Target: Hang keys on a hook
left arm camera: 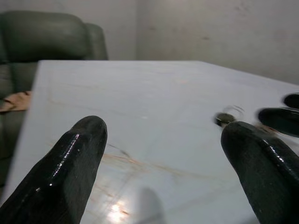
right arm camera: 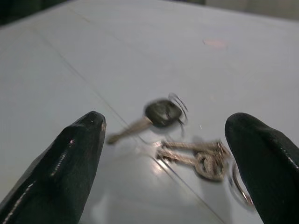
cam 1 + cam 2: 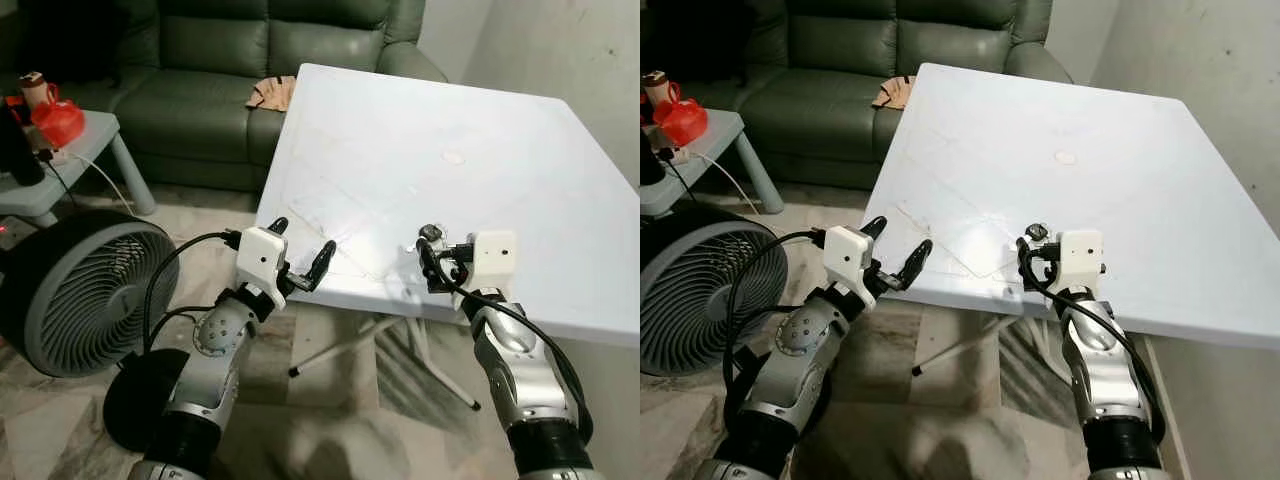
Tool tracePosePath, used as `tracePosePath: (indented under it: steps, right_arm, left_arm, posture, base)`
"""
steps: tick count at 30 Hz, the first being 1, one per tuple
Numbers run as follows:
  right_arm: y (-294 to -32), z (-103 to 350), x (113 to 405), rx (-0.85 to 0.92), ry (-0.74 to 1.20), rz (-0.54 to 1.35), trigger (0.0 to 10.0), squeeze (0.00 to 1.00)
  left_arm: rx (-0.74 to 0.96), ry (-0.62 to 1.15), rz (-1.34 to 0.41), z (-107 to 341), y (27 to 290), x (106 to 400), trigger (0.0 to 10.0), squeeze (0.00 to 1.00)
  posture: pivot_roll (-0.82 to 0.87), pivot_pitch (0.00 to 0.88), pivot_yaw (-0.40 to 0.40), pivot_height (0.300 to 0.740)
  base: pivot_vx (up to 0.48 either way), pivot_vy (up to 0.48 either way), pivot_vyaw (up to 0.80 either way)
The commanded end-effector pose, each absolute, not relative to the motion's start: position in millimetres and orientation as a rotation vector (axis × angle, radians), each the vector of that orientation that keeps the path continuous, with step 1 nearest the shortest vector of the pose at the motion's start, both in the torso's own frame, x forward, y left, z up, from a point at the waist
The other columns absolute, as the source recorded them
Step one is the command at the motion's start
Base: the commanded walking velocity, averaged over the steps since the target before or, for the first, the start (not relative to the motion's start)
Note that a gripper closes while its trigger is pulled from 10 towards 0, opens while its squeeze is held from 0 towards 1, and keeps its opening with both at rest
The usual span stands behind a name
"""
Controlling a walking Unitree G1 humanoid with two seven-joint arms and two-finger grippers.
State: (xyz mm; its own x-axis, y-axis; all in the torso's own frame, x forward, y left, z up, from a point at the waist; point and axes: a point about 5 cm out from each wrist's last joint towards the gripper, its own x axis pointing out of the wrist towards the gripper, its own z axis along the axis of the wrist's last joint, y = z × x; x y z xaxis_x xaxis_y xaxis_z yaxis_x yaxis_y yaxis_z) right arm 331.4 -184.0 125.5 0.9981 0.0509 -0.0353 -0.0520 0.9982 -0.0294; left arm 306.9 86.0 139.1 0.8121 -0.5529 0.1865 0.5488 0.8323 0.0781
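Keys (image 2: pixel 187 140) lie on the table (image 3: pixel 520 170). Right gripper (image 2: pixel 173 154) straddles them, fingers spread. Left gripper (image 3: pixel 301 254) hovers at the edge, fingers apart.

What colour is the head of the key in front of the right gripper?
Black, on the keys; clearest in the right wrist view.

Glossy white table (image 3: pixel 520 200); metal keys (image 2: pixel 187 140), one with a dark plastic head; glossy black fingers (image 2: pixel 60 172); smooth green leather-like sofa (image 3: pixel 220 70).
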Motion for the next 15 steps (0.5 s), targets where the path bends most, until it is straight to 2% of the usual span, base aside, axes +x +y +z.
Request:
tracePosePath:
  steps: [1,13,14,15]
  right_arm:
    - [-187.2,122.3,332.7,-0.013,0.066,0.030,10.0,0.00]
    - [-185.6,119.8,339.7,0.042,0.084,-0.054,10.0,0.00]
    - [-185.4,120.9,341.5,0.057,0.076,-0.061,9.5,0.00]
    - [-185.6,121.7,342.1,0.059,0.070,-0.068,8.2,0.00]
  left_arm:
    - [0.034,-0.202,-0.618,140.1,81.6,301.9,10.0,0.00]
    - [0.038,-0.163,-0.621,139.7,82.7,285.7,10.0,0.00]
    - [0.038,-0.161,-0.619,140.1,83.1,285.2,10.0,0.00]
    - [0.037,-0.161,-0.619,140.3,83.3,284.7,10.0,0.00]
  posture:
    - [0.02,0.189,-0.076,0.711]
    - [0.04,0.235,-0.071,0.711]
    - [0.04,0.238,-0.070,0.711]
    - [0.05,0.239,-0.069,0.711]
  base:
    - [0.000,0.000,0.00]
    - [0.000,0.000,0.00]
    - [0.000,0.000,0.00]
    - [0.000,0.000,0.00]
